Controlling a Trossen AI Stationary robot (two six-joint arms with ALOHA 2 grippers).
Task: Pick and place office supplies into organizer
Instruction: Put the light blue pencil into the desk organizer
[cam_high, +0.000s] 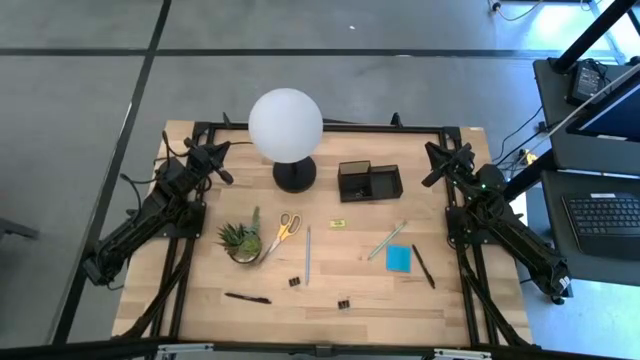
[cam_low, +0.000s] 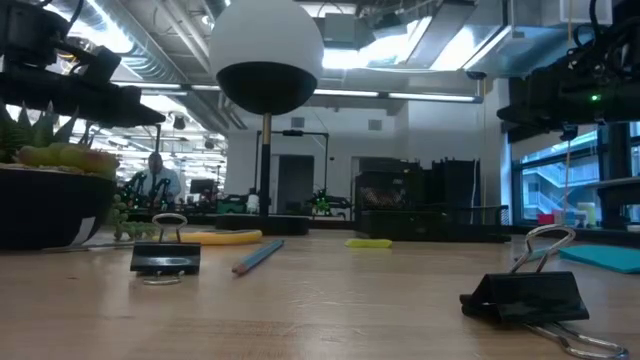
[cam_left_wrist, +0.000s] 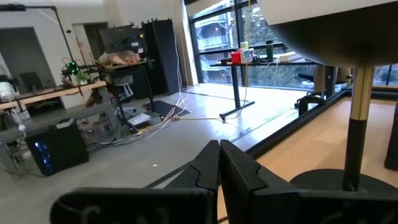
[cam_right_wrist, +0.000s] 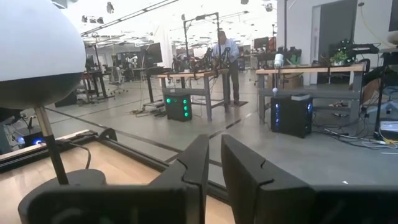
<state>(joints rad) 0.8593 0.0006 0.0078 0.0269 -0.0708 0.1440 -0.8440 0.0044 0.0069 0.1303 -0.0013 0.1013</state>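
Note:
The office supplies lie flat on the wooden table: yellow-handled scissors (cam_high: 283, 232), a pencil (cam_high: 308, 255), a small yellow piece (cam_high: 338, 223), a pale pen (cam_high: 386, 240), a blue sticky-note pad (cam_high: 399, 259), two black pens (cam_high: 424, 267) (cam_high: 247, 298) and two binder clips (cam_high: 294, 282) (cam_high: 343, 302). The black organizer (cam_high: 369, 182) stands at the far middle. My left gripper (cam_high: 229, 177) (cam_left_wrist: 219, 152) hovers shut at the far left. My right gripper (cam_high: 429, 180) (cam_right_wrist: 214, 149) hovers at the far right, shut but for a slim gap. Both hold nothing.
A white globe lamp (cam_high: 285, 122) on a round black base (cam_high: 294, 176) stands left of the organizer. A small potted plant (cam_high: 241, 241) sits beside the scissors. The low view shows the binder clips (cam_low: 165, 257) (cam_low: 525, 292) close up.

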